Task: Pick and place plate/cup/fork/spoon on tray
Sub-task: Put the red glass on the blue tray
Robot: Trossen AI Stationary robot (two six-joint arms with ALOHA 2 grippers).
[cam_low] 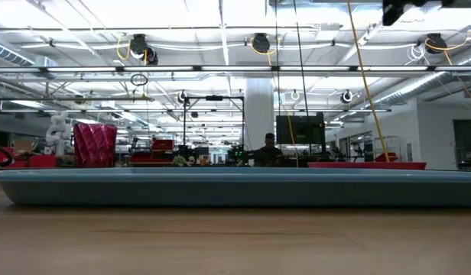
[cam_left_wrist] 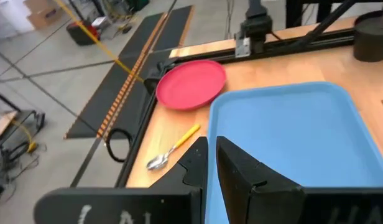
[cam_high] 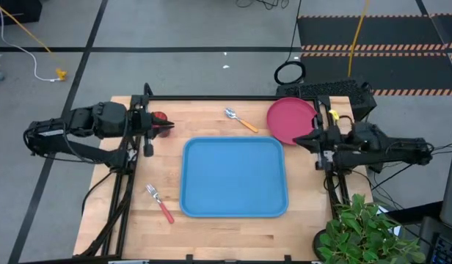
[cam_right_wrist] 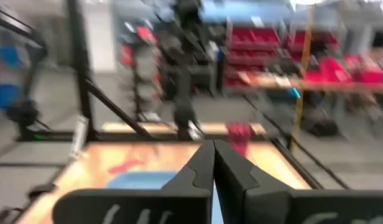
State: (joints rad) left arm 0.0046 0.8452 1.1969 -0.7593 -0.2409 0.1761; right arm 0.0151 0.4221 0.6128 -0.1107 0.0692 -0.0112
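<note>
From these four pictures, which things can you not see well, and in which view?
- The cup: in the high view mostly hidden by the left gripper.
- The fork: absent from the low view; in the right wrist view only a blurred red streak.
- The spoon: not seen in the low view, behind the tray rim.
- The plate: in the low view only a thin edge.
- The right gripper: beside the plate.

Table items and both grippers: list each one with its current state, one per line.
tray: flat on the table, nothing on it.
plate: off the tray, on the table beyond its far right corner.
cup: upright, off the tray, beside the left gripper.
spoon: lying on the table beyond the tray.
fork: lying left of the tray.
left gripper: shut, empty.
right gripper: shut, empty.
</note>
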